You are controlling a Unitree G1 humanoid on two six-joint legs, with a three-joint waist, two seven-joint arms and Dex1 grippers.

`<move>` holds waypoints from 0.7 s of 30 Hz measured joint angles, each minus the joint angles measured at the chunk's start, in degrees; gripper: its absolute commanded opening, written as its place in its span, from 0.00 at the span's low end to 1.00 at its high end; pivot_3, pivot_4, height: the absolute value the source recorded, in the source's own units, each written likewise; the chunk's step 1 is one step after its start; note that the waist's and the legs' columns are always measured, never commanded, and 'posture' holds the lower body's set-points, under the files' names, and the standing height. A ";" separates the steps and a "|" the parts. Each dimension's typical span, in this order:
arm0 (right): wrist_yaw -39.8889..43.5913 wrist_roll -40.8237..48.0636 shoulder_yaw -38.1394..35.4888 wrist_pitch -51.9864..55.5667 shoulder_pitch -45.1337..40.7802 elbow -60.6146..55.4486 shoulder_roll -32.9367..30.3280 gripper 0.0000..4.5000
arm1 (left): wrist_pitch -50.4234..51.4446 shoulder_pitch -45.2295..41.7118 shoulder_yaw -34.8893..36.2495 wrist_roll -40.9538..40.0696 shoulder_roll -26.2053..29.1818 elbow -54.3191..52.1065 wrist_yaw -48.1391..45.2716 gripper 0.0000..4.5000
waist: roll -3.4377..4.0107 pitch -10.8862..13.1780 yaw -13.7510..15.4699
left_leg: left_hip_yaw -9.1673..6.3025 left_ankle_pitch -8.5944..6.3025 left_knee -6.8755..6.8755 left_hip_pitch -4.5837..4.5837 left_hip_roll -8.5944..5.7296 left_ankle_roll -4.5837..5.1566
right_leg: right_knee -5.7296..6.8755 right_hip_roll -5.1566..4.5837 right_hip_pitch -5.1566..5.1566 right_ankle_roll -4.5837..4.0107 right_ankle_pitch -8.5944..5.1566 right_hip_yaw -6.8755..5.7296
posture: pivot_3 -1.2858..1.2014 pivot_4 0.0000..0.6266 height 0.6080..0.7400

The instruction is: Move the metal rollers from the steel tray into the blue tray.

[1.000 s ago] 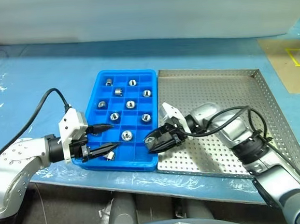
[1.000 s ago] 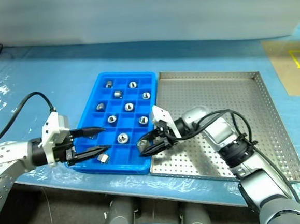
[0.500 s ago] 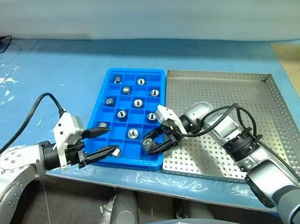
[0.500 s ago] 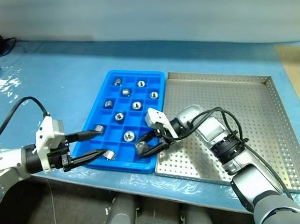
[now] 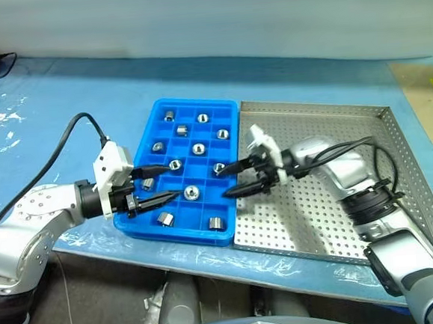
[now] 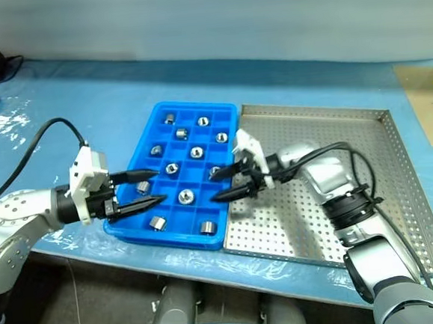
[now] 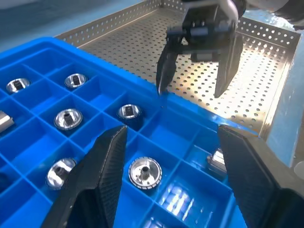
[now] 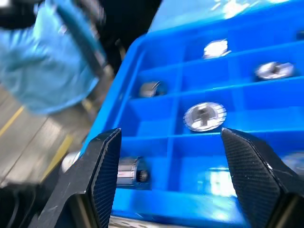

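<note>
The blue tray (image 5: pixel 147 218) lies in the middle of the table with several metal rollers (image 5: pixel 191 192) in its compartments. One roller (image 5: pixel 216 223) rests in a near compartment by the right wall. The steel tray (image 5: pixel 329 160) lies against the blue tray's right side. My left gripper (image 5: pixel 174 181) hovers open over the blue tray's near left part, holding nothing. Hanging over the seam between the two trays, my right gripper (image 5: pixel 225 181) is open and holds nothing. The left wrist view shows the right gripper (image 7: pixel 190 92) above the blue rim. A roller (image 8: pixel 204 116) lies between the fingers (image 8: pixel 102 173) in the right wrist view.
Blue plastic sheeting (image 5: pixel 61 92) covers the table around both trays. A black cable (image 5: pixel 65 147) loops from my left wrist. The table's front edge (image 5: pixel 209 253) runs just below the trays. A brown board with yellow tape (image 5: pixel 429 96) lies at the far right.
My right gripper has opened, leaving a roller in a near compartment of the blue tray, and has lifted back towards the steel tray. The left gripper has edged further over the blue tray.
</note>
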 measured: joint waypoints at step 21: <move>-27.52 -1.78 -16.16 -4.13 18.46 -7.24 -1.02 0.76 | -24.65 -23.83 -15.57 20.13 -20.01 47.67 -8.49 0.71 | -0.02 -0.06 -6.42 | 0.10 -0.01 0.21 -0.04 -0.10 0.03 | 0.02 0.08 0.02 0.13 0.12 0.10 | 0.46 0.24 1.00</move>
